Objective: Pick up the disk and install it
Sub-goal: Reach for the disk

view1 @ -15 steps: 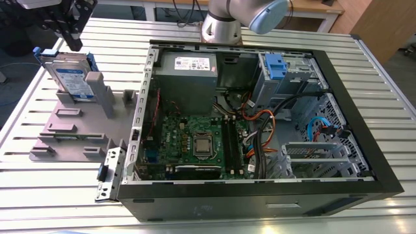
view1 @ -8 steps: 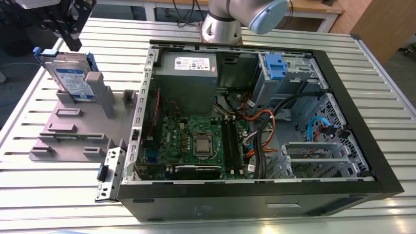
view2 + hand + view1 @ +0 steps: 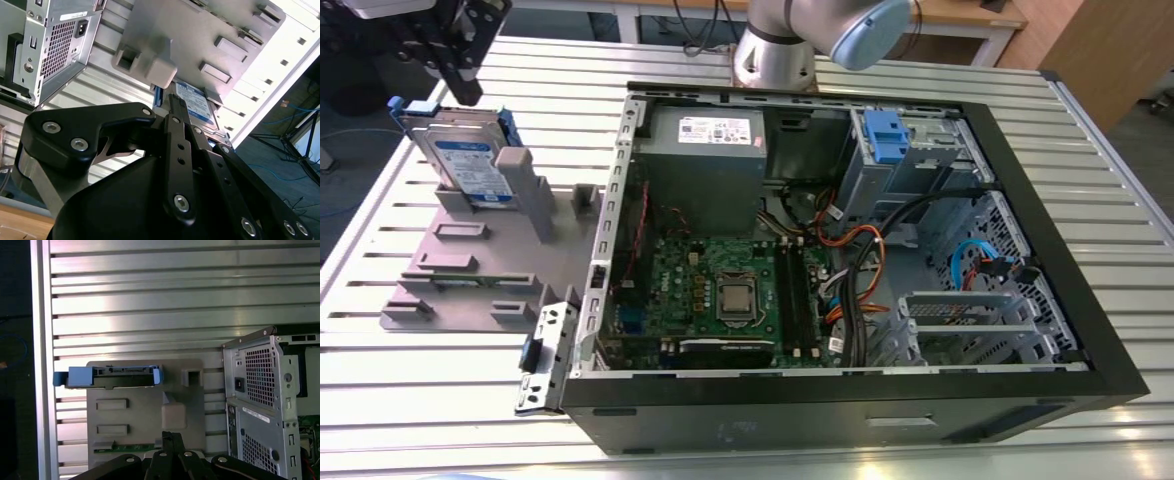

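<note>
1. Grey plastic slotted holder [image 3: 480, 265] sits on the slatted metal tabletop [image 3: 440, 400] and carries the disk [image 3: 464, 158], which stands upright on edge in one slot.
2. Black claw [image 3: 460, 90] hangs near the disk without touching it, fingers drawn close together, gripping nothing.
3. Open computer case [image 3: 854, 425], at the exterior view's right, contains a motherboard [image 3: 720, 290], a power supply [image 3: 707, 150] and a drive bay [image 3: 937, 150] with a blue bracket [image 3: 885, 135].
</note>
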Controlling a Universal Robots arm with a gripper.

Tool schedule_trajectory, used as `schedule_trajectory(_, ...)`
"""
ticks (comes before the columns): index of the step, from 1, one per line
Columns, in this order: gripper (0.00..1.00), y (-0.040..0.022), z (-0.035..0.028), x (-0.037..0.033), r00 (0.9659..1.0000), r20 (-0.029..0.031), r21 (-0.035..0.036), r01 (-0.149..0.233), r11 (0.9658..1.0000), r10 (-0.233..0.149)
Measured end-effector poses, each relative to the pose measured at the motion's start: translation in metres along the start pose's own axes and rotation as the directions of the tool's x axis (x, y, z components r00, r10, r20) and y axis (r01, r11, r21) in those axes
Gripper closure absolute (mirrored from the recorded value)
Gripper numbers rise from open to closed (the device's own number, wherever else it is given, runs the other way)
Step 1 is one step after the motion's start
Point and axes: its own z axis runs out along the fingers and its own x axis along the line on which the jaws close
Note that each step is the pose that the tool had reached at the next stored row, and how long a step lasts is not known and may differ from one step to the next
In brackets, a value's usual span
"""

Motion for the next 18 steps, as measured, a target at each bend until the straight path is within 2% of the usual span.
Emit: schedule_trajectory(18, 0.89, -0.0003, 0.0003, 0.0035, 1.0, 0.0001, -0.0001, 0.0, 1.0, 0.0)
